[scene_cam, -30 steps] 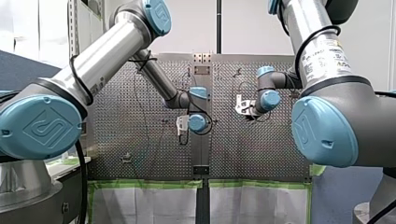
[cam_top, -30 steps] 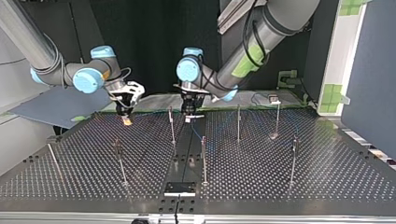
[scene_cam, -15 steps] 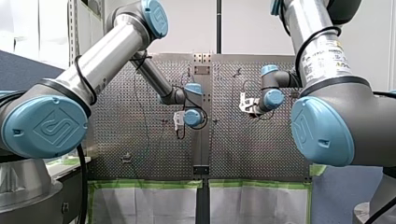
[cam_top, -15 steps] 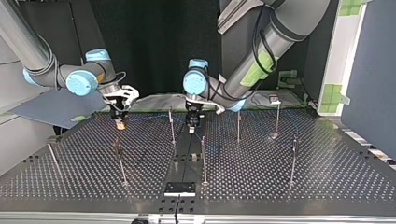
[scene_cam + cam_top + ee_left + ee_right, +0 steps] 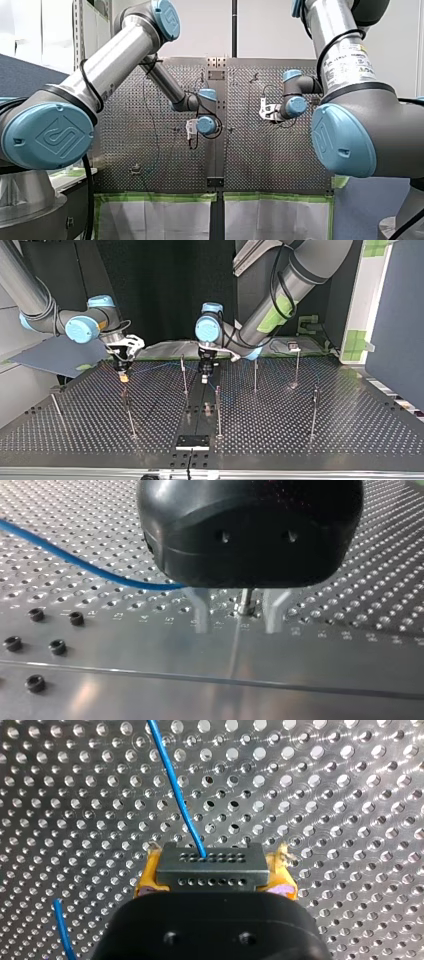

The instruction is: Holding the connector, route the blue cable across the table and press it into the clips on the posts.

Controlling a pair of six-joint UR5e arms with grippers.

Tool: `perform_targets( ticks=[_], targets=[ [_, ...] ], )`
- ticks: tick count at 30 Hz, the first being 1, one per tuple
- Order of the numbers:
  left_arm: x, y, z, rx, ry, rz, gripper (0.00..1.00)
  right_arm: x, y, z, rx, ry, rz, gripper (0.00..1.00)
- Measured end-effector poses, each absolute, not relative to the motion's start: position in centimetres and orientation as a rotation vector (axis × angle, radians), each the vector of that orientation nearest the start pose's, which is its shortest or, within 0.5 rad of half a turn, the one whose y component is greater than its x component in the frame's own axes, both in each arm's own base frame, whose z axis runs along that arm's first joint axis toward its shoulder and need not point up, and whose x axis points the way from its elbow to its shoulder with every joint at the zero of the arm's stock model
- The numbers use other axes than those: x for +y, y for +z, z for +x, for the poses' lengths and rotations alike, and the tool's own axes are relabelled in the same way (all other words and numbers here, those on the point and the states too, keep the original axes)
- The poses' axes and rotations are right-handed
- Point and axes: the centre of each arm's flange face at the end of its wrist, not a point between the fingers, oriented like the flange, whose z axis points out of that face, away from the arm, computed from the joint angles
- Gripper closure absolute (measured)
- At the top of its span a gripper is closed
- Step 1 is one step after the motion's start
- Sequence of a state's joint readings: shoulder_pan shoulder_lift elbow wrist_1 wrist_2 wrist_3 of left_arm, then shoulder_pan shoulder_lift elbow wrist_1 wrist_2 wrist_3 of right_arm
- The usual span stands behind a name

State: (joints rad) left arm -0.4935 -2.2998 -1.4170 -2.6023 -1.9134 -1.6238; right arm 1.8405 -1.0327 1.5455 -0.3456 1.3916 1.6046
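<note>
Now thin blue cable (image 5: pixel 175 785) leaving grey connector (image 5: pixel 210 868), clamped between right fingers (image 5: pixel 148 881), left fingers (image 5: pixel 200 613) parted

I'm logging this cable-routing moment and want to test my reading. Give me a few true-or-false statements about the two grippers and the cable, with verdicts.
1. My right gripper is shut on the connector. True.
2. My left gripper has its fingers pressed together. False: they stand apart, and a post shows in the gap.
3. The blue cable leaves the connector's holed face. True.
4. The pads gripping the connector are black. False: they are yellow.
</note>
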Motion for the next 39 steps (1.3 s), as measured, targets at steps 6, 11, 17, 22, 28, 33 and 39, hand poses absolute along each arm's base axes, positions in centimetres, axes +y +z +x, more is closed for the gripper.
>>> perform_targets(
  ticks=[6, 11, 17, 22, 28, 33, 39],
  targets=[
    [-42.7, 16.2, 56.1, 1.638, -0.134, 0.126, 0.00, -57.6, 22.0, 31.6, -1.112, 1.464, 1.662, 1.00],
    [-43.4, 16.9, 54.9, 1.659, -0.107, 0.153, 0.00, -57.7, 21.9, 31.4, -1.116, 1.463, 1.662, 1.00],
    [-45.0, 18.6, 52.5, 1.675, -0.093, 0.160, 0.00, -57.9, 21.6, 30.8, -1.126, 1.453, 1.660, 1.00],
    [-46.3, 20.1, 50.4, 1.684, -0.089, 0.164, 0.00, -58.2, 21.2, 29.8, -1.145, 1.440, 1.654, 1.00],
    [-48.0, 20.3, 47.3, 1.719, -0.067, 0.186, 0.00, -58.4, 20.8, 28.9, -1.165, 1.426, 1.648, 1.00],
    [-49.3, 20.4, 44.8, 1.748, -0.053, 0.197, 0.00, -58.6, 20.6, 28.3, -1.174, 1.419, 1.644, 1.00],
    [-51.1, 20.5, 42.4, 1.736, -0.053, 0.196, 0.00, -58.8, 20.5, 28.0, -1.179, 1.416, 1.642, 1.00]
  ],
)
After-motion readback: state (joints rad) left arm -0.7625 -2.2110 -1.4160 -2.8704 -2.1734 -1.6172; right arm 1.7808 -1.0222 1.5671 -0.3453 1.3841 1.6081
